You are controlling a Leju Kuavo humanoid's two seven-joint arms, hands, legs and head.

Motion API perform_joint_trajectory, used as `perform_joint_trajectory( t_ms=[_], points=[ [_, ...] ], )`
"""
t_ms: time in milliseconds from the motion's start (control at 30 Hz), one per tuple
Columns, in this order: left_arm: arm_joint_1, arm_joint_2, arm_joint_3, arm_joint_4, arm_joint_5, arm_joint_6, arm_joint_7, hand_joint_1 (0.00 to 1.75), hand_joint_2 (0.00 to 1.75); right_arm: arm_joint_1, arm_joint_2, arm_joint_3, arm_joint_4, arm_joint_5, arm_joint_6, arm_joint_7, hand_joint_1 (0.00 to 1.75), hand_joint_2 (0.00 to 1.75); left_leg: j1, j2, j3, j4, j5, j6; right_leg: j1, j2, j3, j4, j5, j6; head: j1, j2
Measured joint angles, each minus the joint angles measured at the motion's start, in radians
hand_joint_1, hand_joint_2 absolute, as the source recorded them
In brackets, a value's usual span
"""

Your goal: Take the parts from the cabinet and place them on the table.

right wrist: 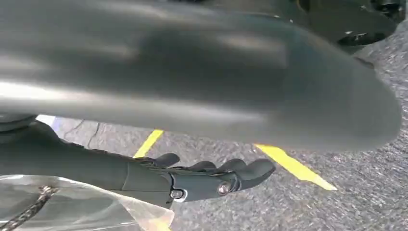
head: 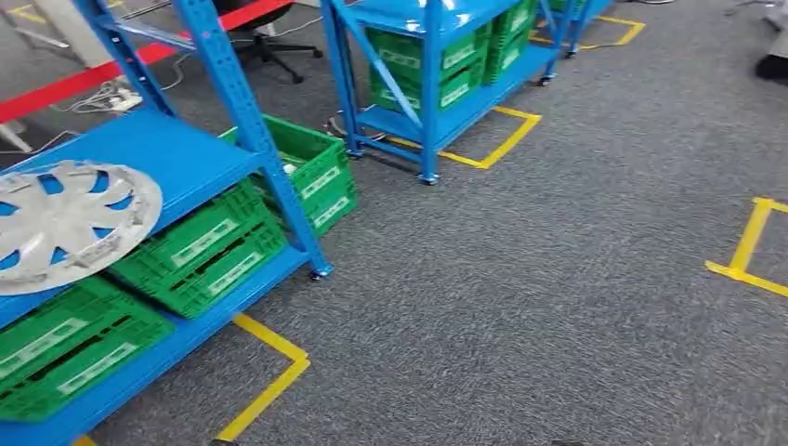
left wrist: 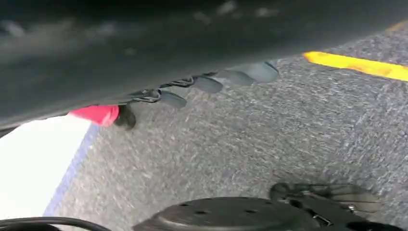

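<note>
**On the blue shelf: a silver wheel cover above green crates**

On the upper deck of the nearest blue cabinet (head: 200,158), at the left of the head view, a silver wheel cover (head: 65,223) is laid flat: round, spoked, of pale plastic-looking finish, with blue showing through its openings. On the deck below, green crates (head: 200,251) of ribbed plastic are stacked; pale labels are fixed to their sides, but the writing is too small to be read. Another green crate (head: 311,167) is set on the floor just behind the cabinet's upright. A second blue cabinet (head: 437,65) with more green crates is seen further back.

Grey, coarse carpet (head: 520,279) covers the floor, marked with yellow tape lines (head: 269,372) in right-angled corners. A red band (head: 65,88) and a black office chair base (head: 269,46) are seen at the far left.

In the left wrist view the left robot hand (left wrist: 216,82) is held over the carpet, its dark fingers spread and nothing gripped. In the right wrist view the right robot hand (right wrist: 207,178) is likewise extended with fingers loosely apart and nothing held.
</note>
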State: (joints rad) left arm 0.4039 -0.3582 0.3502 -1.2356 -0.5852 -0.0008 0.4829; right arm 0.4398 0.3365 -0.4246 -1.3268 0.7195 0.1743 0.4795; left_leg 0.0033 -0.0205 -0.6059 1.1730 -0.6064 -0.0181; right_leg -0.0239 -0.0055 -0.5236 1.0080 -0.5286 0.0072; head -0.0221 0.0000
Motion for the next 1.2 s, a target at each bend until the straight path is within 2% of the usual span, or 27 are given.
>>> perform_joint_trajectory(
  t_ms=[33,67,100,167,200,233,267,367,400,433,467,500,567,600,633,700,733,767,867,900,933,967,1000,1067,1100,1133,1200],
  points=[
    [0.000,0.000,0.000,0.000,0.000,-0.002,0.000,0.00,0.00,0.001,0.000,0.000,0.000,-0.001,0.000,0.002,0.00,0.00,0.001,0.006,-0.043,0.085,-0.033,-0.002,0.002,-0.018,0.000,0.000,-0.003,-0.003,-0.002,0.000],
    [0.002,0.000,0.000,0.000,0.000,-0.003,0.000,0.00,0.00,0.000,0.000,0.000,0.000,-0.002,-0.001,0.002,0.00,0.00,0.002,0.007,-0.070,0.135,-0.043,-0.003,0.003,-0.032,0.000,0.000,-0.004,-0.006,0.000,0.000],
    [0.005,0.000,0.000,0.000,-0.001,-0.003,0.000,0.00,0.00,-0.001,0.000,0.000,0.000,-0.002,-0.001,0.002,0.00,0.00,0.003,0.007,-0.073,0.137,-0.027,-0.004,0.004,-0.045,0.000,0.000,-0.007,-0.006,-0.001,0.000],
    [0.008,0.000,0.000,0.000,-0.001,-0.003,0.000,0.00,0.00,-0.001,0.000,0.003,0.000,-0.003,-0.001,0.002,0.00,0.00,0.002,0.015,-0.020,0.029,0.051,0.002,0.004,-0.070,0.002,0.000,-0.015,-0.004,-0.001,0.000],
    [0.008,0.000,0.000,0.000,-0.001,-0.002,0.000,0.00,0.00,-0.001,0.000,0.003,0.000,-0.003,-0.001,0.003,0.00,0.00,0.001,0.035,0.024,-0.055,0.090,0.007,0.004,-0.082,0.009,-0.001,-0.020,-0.001,-0.002,0.000],
    [0.007,0.000,0.000,0.000,-0.001,-0.002,0.000,0.00,0.00,-0.001,0.000,0.004,0.000,-0.002,0.000,0.003,0.00,0.00,-0.003,0.087,0.064,-0.128,0.110,0.015,0.005,-0.092,0.017,-0.001,-0.024,0.005,-0.002,0.000],
    [0.002,0.000,-0.001,0.000,-0.001,-0.002,0.000,0.00,0.00,0.001,0.000,0.004,0.000,-0.002,0.000,0.003,0.00,0.00,-0.015,0.113,0.074,-0.160,0.094,0.018,0.014,-0.101,0.021,0.004,-0.035,0.013,-0.003,0.000],
    [0.006,0.000,-0.001,0.000,-0.001,0.002,0.000,0.00,0.00,-0.005,0.000,0.006,-0.002,0.002,0.003,0.005,0.00,0.00,-0.016,0.077,0.068,-0.156,0.095,0.027,0.011,-0.135,0.045,-0.007,-0.034,0.024,-0.001,0.000],
    [0.009,0.000,-0.001,0.001,0.000,0.004,0.000,0.00,0.00,-0.007,0.000,0.008,-0.005,0.004,0.005,0.005,0.00,0.00,-0.010,0.062,0.072,-0.167,0.103,0.037,0.011,-0.142,0.051,-0.007,-0.038,0.032,-0.001,0.000],
    [0.011,-0.001,-0.001,0.000,0.000,0.005,0.000,0.00,0.00,-0.005,0.000,0.010,-0.006,0.005,0.006,0.005,0.00,0.00,-0.006,0.054,0.076,-0.171,0.108,0.041,0.008,-0.085,0.039,0.009,-0.053,0.038,0.002,0.000],
    [0.009,-0.001,-0.002,0.000,0.001,0.007,0.000,0.00,0.00,-0.005,0.000,0.010,-0.007,0.007,0.008,0.003,0.00,0.00,-0.004,0.042,0.074,-0.171,0.110,0.046,0.005,-0.037,0.014,0.060,-0.087,0.038,0.007,0.000],
    [0.006,-0.001,-0.003,0.000,0.002,0.007,0.000,0.00,0.00,-0.002,0.000,0.010,-0.007,0.008,0.011,0.003,0.00,0.00,-0.004,0.028,0.072,-0.171,0.109,0.049,0.004,-0.012,-0.029,0.147,-0.127,0.039,0.010,0.000],
    [0.005,-0.001,-0.007,0.000,0.008,0.008,0.001,0.00,0.00,0.002,0.000,0.010,-0.007,0.010,0.013,0.005,0.00,0.00,-0.006,0.001,0.073,-0.171,0.108,0.051,0.005,0.002,-0.110,0.287,-0.168,0.041,0.011,0.000],
    [0.006,-0.001,-0.008,0.001,0.008,0.008,0.002,0.00,0.00,0.003,0.000,0.010,-0.007,0.010,0.014,0.005,0.00,0.00,-0.006,-0.013,0.075,-0.171,0.107,0.052,0.005,0.003,-0.130,0.305,-0.156,0.041,0.010,0.000],
    [0.008,-0.001,-0.009,0.001,0.008,0.009,0.002,0.00,0.00,0.003,0.000,0.008,-0.007,0.010,0.014,0.005,0.00,0.00,-0.006,-0.028,0.078,-0.171,0.105,0.051,0.005,0.004,-0.127,0.275,-0.119,0.040,0.010,0.000],
    [0.008,-0.001,-0.010,0.001,0.009,0.010,0.003,0.00,0.00,0.003,0.000,0.008,-0.007,0.011,0.015,0.005,0.00,0.00,-0.005,-0.059,0.088,-0.170,0.101,0.046,0.003,0.022,-0.066,0.115,-0.013,0.036,0.010,0.000],
    [0.007,-0.001,-0.012,0.001,0.009,0.011,0.003,0.00,0.00,0.003,0.000,0.008,-0.007,0.012,0.015,0.005,0.00,0.00,-0.004,-0.072,0.090,-0.170,0.098,0.041,0.000,0.058,-0.036,0.040,0.020,0.034,0.011,0.000],
    [0.006,-0.001,-0.013,0.001,0.009,0.013,0.003,0.00,0.00,0.004,0.000,0.008,-0.007,0.013,0.016,0.005,0.00,0.00,-0.011,-0.081,0.087,-0.163,0.092,0.034,-0.003,0.099,-0.025,0.016,0.004,0.031,0.011,0.000],
    [0.011,-0.001,-0.017,0.001,0.010,0.015,0.008,0.00,0.00,0.004,0.000,0.007,-0.010,0.020,0.019,0.005,0.00,0.00,0.001,-0.113,0.078,-0.167,0.098,0.018,0.005,0.071,-0.013,0.013,0.004,0.017,0.010,0.000],
    [0.014,-0.001,-0.018,0.001,0.010,0.016,0.011,0.00,0.00,0.004,0.000,0.006,-0.011,0.024,0.019,0.004,0.00,0.00,0.001,-0.124,0.077,-0.165,0.096,0.012,0.001,0.059,-0.011,0.006,0.008,0.009,0.010,0.000],
    [0.016,-0.001,-0.019,0.000,0.010,0.016,0.013,0.00,0.00,0.003,0.000,0.006,-0.013,0.026,0.021,0.003,0.00,0.00,0.000,-0.087,0.074,-0.151,0.085,0.009,-0.002,0.042,-0.008,0.001,0.010,0.003,0.011,0.000],
    [0.015,0.000,-0.022,0.000,0.010,0.016,0.016,0.00,0.00,0.005,0.000,0.005,-0.014,0.027,0.022,0.002,0.00,0.00,-0.003,-0.037,0.053,-0.109,0.055,0.003,-0.001,0.031,-0.005,-0.002,0.008,-0.003,-0.004,0.000],
    [0.012,0.000,-0.025,0.000,0.010,0.018,0.016,0.00,0.00,0.007,0.000,0.005,-0.014,0.027,0.022,0.002,0.00,0.00,-0.002,-0.012,0.019,-0.040,0.017,-0.002,0.000,0.013,-0.004,-0.002,0.006,-0.006,-0.004,0.000],
    [0.011,0.000,-0.031,0.000,0.011,0.018,0.017,0.00,0.00,0.012,0.000,0.003,-0.014,0.027,0.024,0.002,0.00,0.00,0.001,0.006,-0.061,0.116,-0.045,-0.008,0.002,-0.023,-0.002,-0.002,0.001,-0.010,-0.004,0.000],
    [0.013,0.000,-0.034,0.000,0.011,0.018,0.018,0.00,0.00,0.012,0.000,0.003,-0.014,0.028,0.025,0.002,0.00,0.00,0.002,0.008,-0.077,0.146,-0.044,-0.010,0.003,-0.038,-0.003,-0.002,-0.002,-0.010,-0.004,0.000],
    [0.015,0.000,-0.035,0.000,0.011,0.018,0.019,0.00,0.00,0.011,0.000,0.002,-0.014,0.031,0.026,0.002,0.00,0.00,0.003,0.009,-0.069,0.130,-0.020,-0.010,0.003,-0.052,-0.004,-0.002,-0.005,-0.010,-0.004,0.000],
    [0.019,0.001,-0.035,0.000,0.012,0.022,0.020,0.00,0.00,0.011,0.000,0.002,-0.015,0.038,0.033,-0.002,0.00,0.00,0.002,0.023,0.002,-0.008,0.064,-0.004,0.003,-0.077,0.006,-0.002,-0.015,-0.007,-0.005,0.000]
  ],
)
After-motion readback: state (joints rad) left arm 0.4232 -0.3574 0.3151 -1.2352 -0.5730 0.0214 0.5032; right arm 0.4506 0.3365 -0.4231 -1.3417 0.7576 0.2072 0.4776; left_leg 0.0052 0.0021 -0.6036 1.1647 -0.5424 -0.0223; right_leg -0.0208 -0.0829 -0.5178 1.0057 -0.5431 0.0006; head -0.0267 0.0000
